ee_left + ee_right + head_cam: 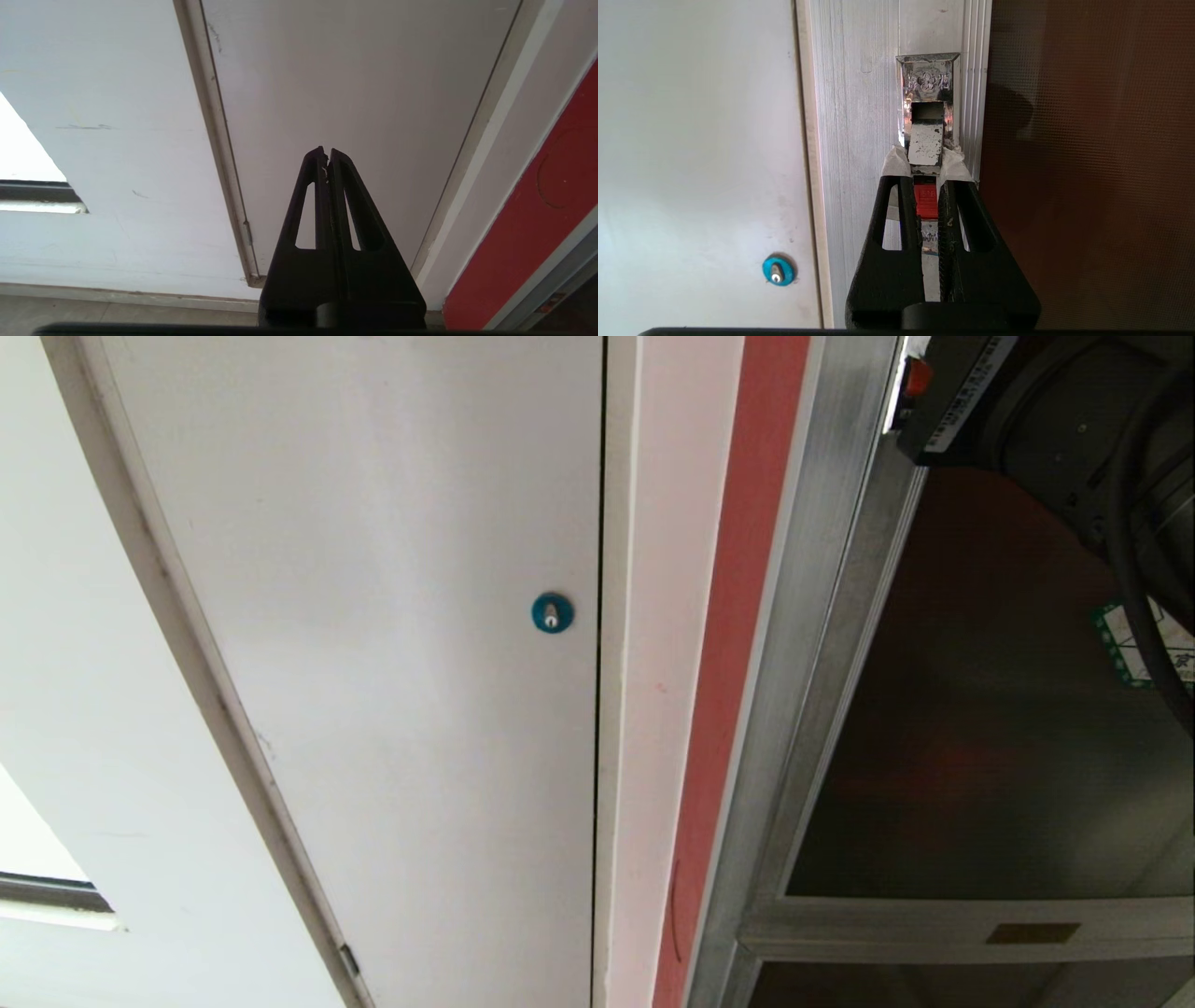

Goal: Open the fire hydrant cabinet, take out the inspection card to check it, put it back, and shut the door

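Right wrist view, right claw pinching the silver latch on the shut door, left claw pressed together, parked by the white door

A white door carried a round blue lock; the silver-framed fire hydrant cabinet showed dark tinted glass and a silver latch.

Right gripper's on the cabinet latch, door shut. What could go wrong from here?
1. The right gripper is shut on the latch only at its white-padded fingertips, so it may slip off when pulling.
2. The latch sits right beside the tinted glass of the door; a slip could knock the glass.
3. The head view shows little of the latch, so a slip may go unseen.
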